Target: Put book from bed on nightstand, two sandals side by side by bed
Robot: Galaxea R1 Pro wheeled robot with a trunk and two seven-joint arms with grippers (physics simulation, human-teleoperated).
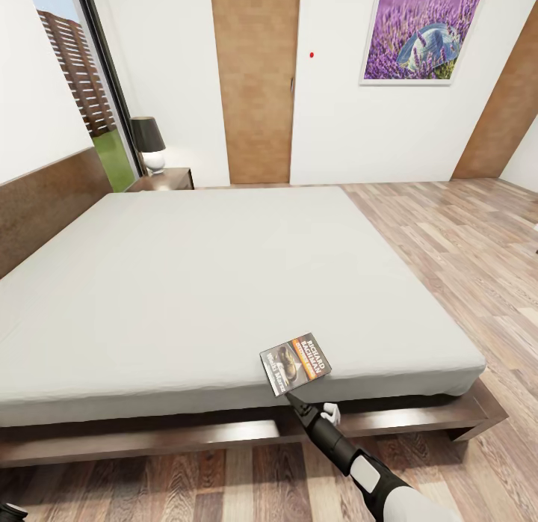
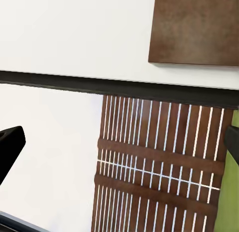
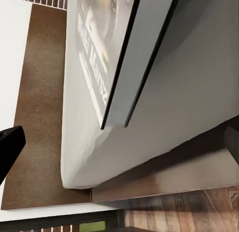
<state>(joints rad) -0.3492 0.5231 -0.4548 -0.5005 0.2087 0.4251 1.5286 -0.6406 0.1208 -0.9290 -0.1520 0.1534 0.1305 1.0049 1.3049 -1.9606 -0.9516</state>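
Note:
The book [image 1: 295, 363] lies face up at the near edge of the bed's grey mattress [image 1: 224, 283], one corner past the edge. My right arm reaches up from below, and my right gripper [image 1: 288, 393] sits just under the book's near corner. In the right wrist view the book [image 3: 107, 53] is very close and seen edge-on. My right gripper [image 3: 119, 147] is open, one fingertip [image 3: 9, 145] showing at each side of the picture. My left gripper [image 2: 119, 147] is open too, facing the window and a headboard corner [image 2: 196, 28]. The sandals are out of view.
A nightstand [image 1: 166, 179] with a dark-shaded lamp [image 1: 149, 142] stands at the bed's far left corner, beside the tall window. The dark bed frame [image 1: 224, 431] juts out below the mattress. Wood-plank floor [image 1: 463, 245] runs along the bed's right side, tan doors behind.

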